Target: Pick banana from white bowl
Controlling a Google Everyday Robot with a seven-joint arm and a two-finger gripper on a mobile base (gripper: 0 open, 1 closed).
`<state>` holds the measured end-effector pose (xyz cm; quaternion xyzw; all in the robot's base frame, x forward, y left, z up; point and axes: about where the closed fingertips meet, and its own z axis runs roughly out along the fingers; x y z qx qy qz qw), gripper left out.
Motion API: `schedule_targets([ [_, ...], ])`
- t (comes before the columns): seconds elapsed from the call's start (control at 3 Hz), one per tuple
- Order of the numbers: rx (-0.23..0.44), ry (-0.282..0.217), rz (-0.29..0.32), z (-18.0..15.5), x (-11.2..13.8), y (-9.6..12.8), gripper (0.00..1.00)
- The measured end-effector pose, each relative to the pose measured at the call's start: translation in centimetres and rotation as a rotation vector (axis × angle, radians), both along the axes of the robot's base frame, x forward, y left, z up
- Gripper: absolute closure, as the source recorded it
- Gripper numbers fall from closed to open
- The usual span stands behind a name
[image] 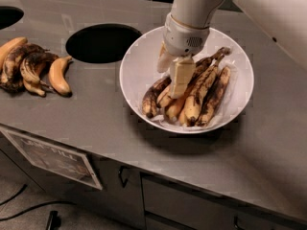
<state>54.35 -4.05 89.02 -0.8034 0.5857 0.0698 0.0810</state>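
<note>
The white bowl (139, 71) stands on the grey counter, lined with crinkled whitish paper and holding several overripe bananas side by side. The banana (207, 63) is the long slim blotched one, with its dark stem tip pointing to the bowl's far right rim. Its lower part runs under my gripper. My gripper (171, 73) reaches down into the left half of the bowl, right above the bananas. Its cream fingers (181, 78) stand a little apart, and I see nothing held between them.
Several more bananas (33, 66) lie on the counter at the far left. A round dark hole (101, 43) opens in the counter just left of the bowl, and another at the far left edge (7, 16). Cabinet fronts with a label (53, 157) are below.
</note>
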Motion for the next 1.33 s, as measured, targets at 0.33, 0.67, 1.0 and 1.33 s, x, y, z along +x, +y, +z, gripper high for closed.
schedule_targets([
  [0.33,0.003,0.003,-0.004,-0.1,-0.5,-0.3,0.37],
  [0.67,0.005,0.006,-0.006,-0.2,-0.8,-0.4,0.37],
  [1.0,0.010,0.015,-0.003,-0.6,-0.8,-0.5,0.38],
  [1.33,0.015,0.026,0.001,-1.1,-0.5,-0.3,0.40],
])
